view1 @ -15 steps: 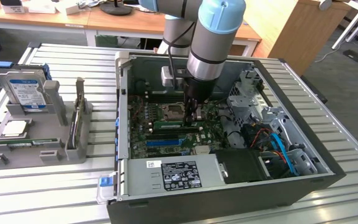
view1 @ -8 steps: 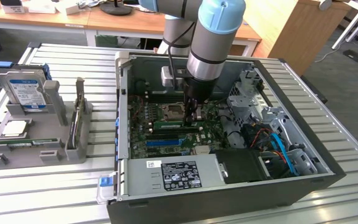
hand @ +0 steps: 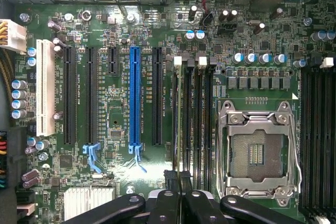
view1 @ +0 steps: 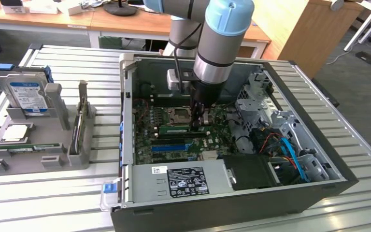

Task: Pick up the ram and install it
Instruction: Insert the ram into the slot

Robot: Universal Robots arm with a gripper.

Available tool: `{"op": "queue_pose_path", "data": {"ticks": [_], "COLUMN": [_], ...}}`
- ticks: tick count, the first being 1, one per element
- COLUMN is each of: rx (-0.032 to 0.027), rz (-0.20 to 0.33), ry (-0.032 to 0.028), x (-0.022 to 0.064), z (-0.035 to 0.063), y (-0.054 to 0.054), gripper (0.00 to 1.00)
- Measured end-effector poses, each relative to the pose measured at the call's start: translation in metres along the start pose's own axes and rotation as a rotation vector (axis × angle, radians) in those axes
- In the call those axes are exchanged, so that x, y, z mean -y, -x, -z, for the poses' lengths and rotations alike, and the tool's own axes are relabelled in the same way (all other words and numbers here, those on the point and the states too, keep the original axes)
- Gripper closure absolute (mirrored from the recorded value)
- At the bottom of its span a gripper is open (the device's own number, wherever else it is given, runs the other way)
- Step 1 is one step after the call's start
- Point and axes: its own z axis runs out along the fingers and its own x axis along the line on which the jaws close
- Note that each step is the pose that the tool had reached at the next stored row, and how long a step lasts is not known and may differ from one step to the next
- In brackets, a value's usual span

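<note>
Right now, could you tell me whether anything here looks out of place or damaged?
Nothing looks damaged or spilled. The ram runs straight along its slot, held in the shut jaws. The one oddity is the processor socket, which stands empty while a silver chip lies in the tray.

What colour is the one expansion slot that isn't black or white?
Blue; the expansion slot shows best in the wrist view.

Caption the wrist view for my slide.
Shut gripper poised over the ram slots, beside the empty CPU socket.
</note>
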Motion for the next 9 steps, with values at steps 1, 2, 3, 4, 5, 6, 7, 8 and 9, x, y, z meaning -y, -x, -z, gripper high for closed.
{"op": "queue_pose_path", "data": {"ticks": [1,2,3,4,5,6,7,8,9], "rx": [0.0,0.0,-0.0001,0.0,0.0001,0.0002,0.0,0.0,0.0], "rz": [0.0,0.0,0.0,0.0,0.0,0.0,0.0,0.0,0.0], "ry": [-0.0001,0.0,0.0,0.0,-0.0001,-0.0001,-0.0001,0.0,0.0], "x": [0.0,0.0,0.0,0.0,0.0,0.0,-0.0003,-0.0003,-0.0003], "z": [-0.0001,-0.0005,-0.0008,-0.001,-0.0013,-0.0013,-0.0013,-0.0019,-0.0019], "y": [0.0,0.0,0.0,0.0,0.0,0.0,0.0001,0.0003,0.0003], "gripper": [0.88,0.88,0.88,0.88,0.88,0.88,0.88,0.88,0.88]}}
